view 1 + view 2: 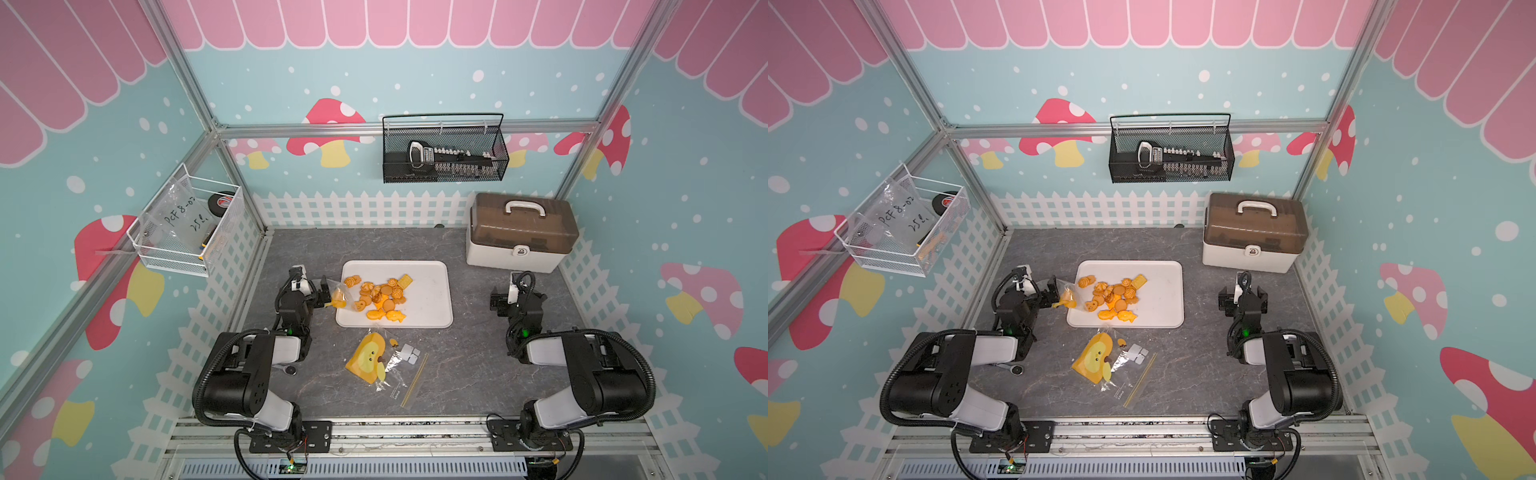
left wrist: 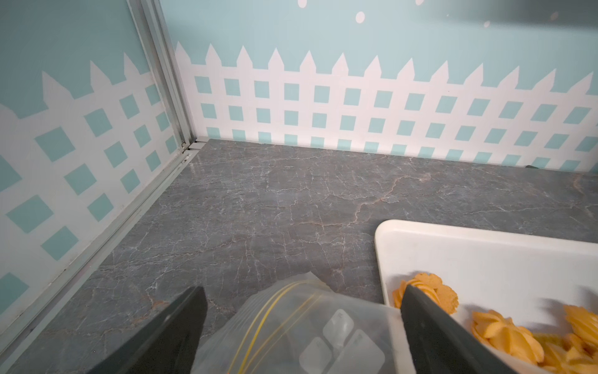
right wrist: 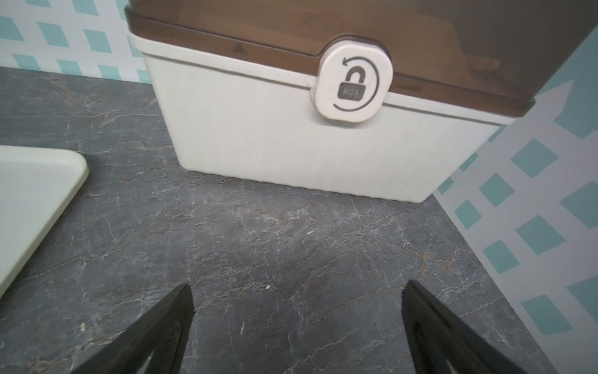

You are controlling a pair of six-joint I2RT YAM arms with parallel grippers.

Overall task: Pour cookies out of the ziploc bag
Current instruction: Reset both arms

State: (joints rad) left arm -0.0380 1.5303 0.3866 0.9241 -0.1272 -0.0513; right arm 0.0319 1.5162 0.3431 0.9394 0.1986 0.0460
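Observation:
The cookies (image 1: 382, 297) lie in a small orange and yellow heap on the left half of the white tray (image 1: 428, 299), as both top views show. The clear ziploc bag (image 1: 343, 295) rests slack across the tray's left edge, with a yellow piece showing through it. My left gripper (image 1: 323, 291) is open. In the left wrist view its fingertips stand wide on either side of the bag (image 2: 307, 323), touching nothing, and cookies (image 2: 504, 333) sit beside one tip. My right gripper (image 1: 515, 291) is open and holds nothing, over bare table right of the tray.
A second clear bag with a yellow duck-shaped piece (image 1: 368, 361) lies on the table in front of the tray. A white box with a brown lid (image 1: 519, 230) stands at the back right, close ahead of the right gripper (image 3: 297, 285). Wire baskets (image 1: 444, 149) hang on the walls.

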